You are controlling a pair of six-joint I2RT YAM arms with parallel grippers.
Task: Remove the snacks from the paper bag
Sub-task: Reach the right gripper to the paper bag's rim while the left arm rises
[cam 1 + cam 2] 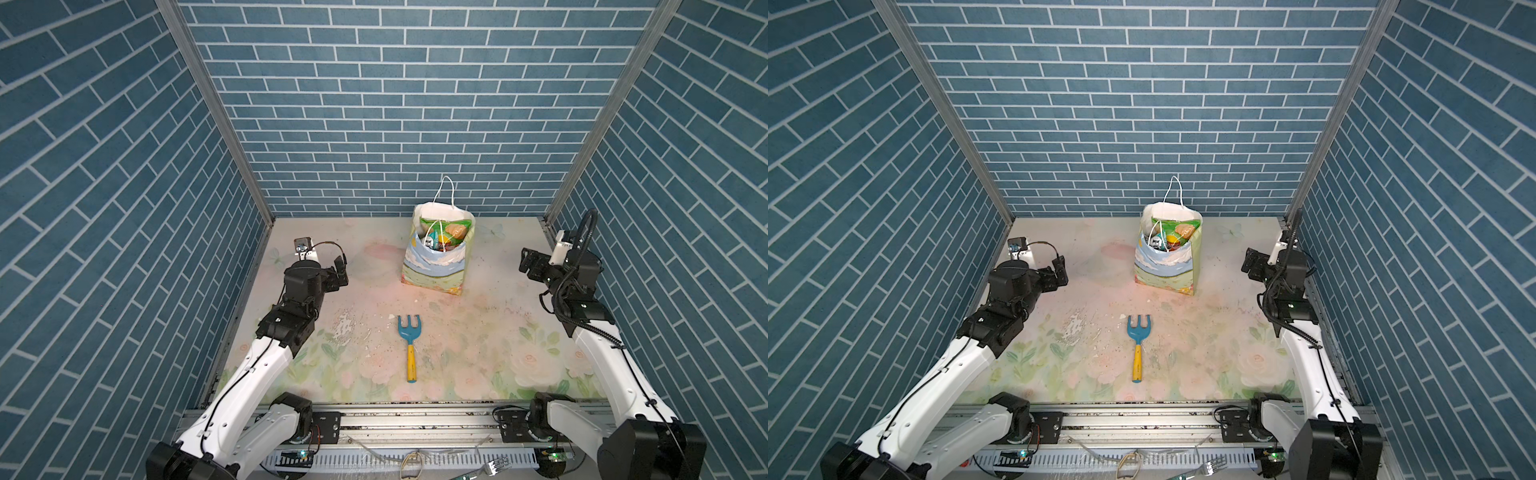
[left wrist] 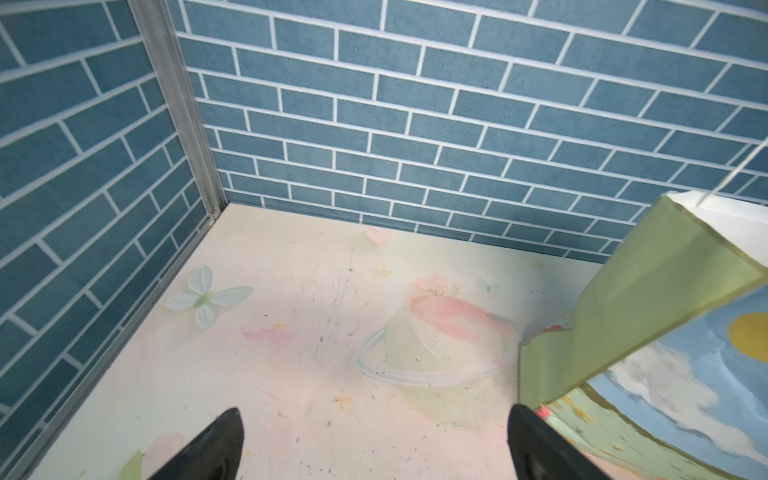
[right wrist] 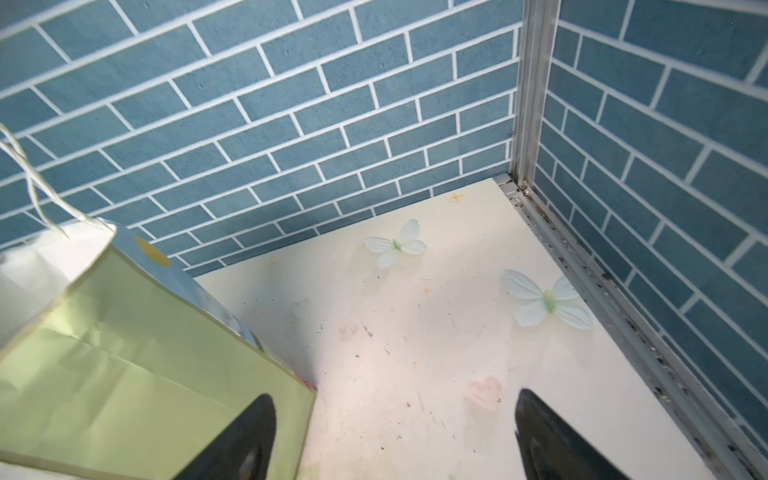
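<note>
At both sides of the table (image 1: 498,353), the left hand (image 1: 340,271) and right hand (image 1: 526,262) hang spread and empty, each turned toward the bag (image 1: 432,270) standing upright between them near the back wall, probably so that either can reach its open mouth. All the snacks (image 1: 446,232) that show sit inside it, none out yet: one big green packet and two or three small ones, any others hidden. That makes two hands, one bag with two handles (image 1: 445,191), and one rake (image 1: 409,345) lying apart in front
</note>
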